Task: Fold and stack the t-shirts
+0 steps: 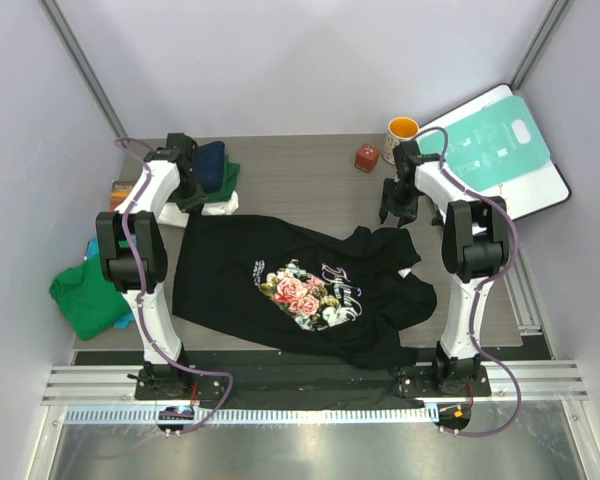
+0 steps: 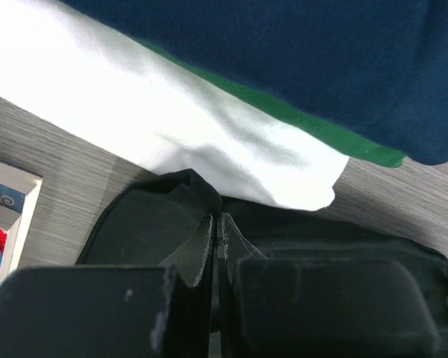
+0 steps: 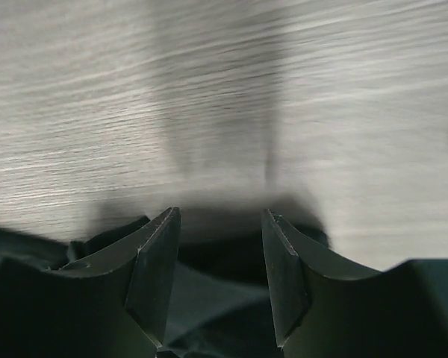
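Shirt: black t-shirt (image 1: 300, 285) is lying spread on the counter (image 1: 300, 175); soft, limp, light.
Left jaws: pinching its far left corner.
Right jaws: hanging parted, holding nothing.
Hold: corners are looking best.

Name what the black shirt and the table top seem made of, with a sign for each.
Black shirt: soft matt cloth, likely cotton knit; it wrinkles and folds. Table top: grey wood-grain, smooth, perhaps laminate; fine parallel streaks show.
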`<state>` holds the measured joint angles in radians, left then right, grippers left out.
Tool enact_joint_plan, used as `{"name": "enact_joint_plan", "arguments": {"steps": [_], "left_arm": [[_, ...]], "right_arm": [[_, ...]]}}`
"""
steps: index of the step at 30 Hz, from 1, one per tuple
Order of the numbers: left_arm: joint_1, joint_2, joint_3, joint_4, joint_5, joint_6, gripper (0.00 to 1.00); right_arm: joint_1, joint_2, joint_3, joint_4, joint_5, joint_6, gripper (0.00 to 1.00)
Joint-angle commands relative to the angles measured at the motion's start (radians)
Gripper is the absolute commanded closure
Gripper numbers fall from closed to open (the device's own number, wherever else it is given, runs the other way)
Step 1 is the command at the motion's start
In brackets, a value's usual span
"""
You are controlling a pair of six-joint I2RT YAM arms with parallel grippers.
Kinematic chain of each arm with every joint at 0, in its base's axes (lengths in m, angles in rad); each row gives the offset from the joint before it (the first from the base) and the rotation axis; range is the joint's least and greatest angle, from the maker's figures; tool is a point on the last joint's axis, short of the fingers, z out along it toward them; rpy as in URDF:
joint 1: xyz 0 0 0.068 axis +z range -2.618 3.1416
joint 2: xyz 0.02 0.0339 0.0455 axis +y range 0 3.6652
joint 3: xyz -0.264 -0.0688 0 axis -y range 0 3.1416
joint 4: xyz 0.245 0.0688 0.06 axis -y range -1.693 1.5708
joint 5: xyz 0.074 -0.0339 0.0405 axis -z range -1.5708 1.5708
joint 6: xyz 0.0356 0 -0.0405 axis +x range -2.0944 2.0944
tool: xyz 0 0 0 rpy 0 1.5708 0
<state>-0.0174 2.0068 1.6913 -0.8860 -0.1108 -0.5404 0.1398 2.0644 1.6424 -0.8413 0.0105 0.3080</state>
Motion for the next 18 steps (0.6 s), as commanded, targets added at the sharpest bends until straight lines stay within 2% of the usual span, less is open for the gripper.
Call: {"name": "enact_joint_plan", "arguments": {"steps": [1,9,10,13,18], "left_arm": [[0.004,-0.031,-0.012,0.019,0.003,0.019,1.0],[0.004,-0.022,-0.004,0.013,0.002,0.019,1.0],[0.004,-0.017,-0.002,0.013,0.003,0.019,1.0],[0.004,-0.014,-0.004,0.013,0.007,0.019,1.0],[0.004,-0.011,-0.005,0.016,0.008,0.02,1.0]], "right_arm": [[0.011,0.011,0.057,0.036,-0.121,-0.033,0.46],[0.011,0.033,0.08,-0.001,-0.196,-0.043,0.49],[0.011,0.027,0.074,-0.004,-0.205,-0.044,0.54],[0.011,0.02,0.051,-0.025,-0.228,-0.047,0.57],[0.011,-0.004,-0.019,-0.047,-0.238,-0.058,0.57]]}}
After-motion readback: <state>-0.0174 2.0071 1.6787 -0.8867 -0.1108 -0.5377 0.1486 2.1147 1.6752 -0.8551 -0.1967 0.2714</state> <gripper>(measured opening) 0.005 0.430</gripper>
